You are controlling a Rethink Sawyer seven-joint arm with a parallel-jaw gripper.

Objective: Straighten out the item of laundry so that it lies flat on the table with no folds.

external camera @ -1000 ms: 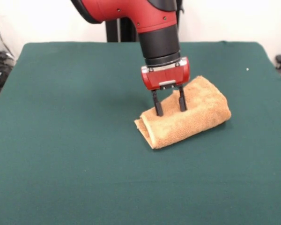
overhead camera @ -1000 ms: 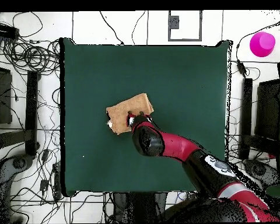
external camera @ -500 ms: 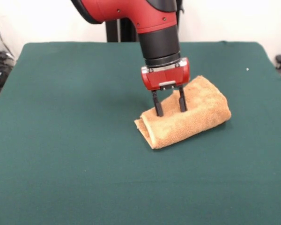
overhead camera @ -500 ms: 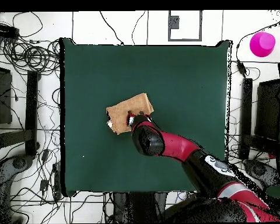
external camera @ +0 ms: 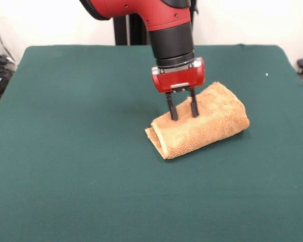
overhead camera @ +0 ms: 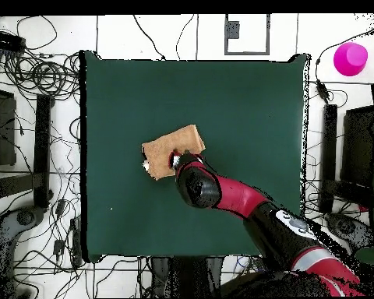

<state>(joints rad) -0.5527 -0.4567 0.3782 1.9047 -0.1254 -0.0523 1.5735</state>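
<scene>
With towel (external camera: 202, 122) folded double on table (external camera: 81, 151), I see claw (external camera: 183, 111) directly above, prongs widely apart, gripping nothing; towel's long axis runs diagonally.

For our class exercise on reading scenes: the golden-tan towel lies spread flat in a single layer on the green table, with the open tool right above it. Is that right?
Not quite. The front view shows the towel folded over into a thick bundle, its layered edge visible at one end, not spread flat. The rest holds: it lies on the green table, with the open tool right above it.
</scene>
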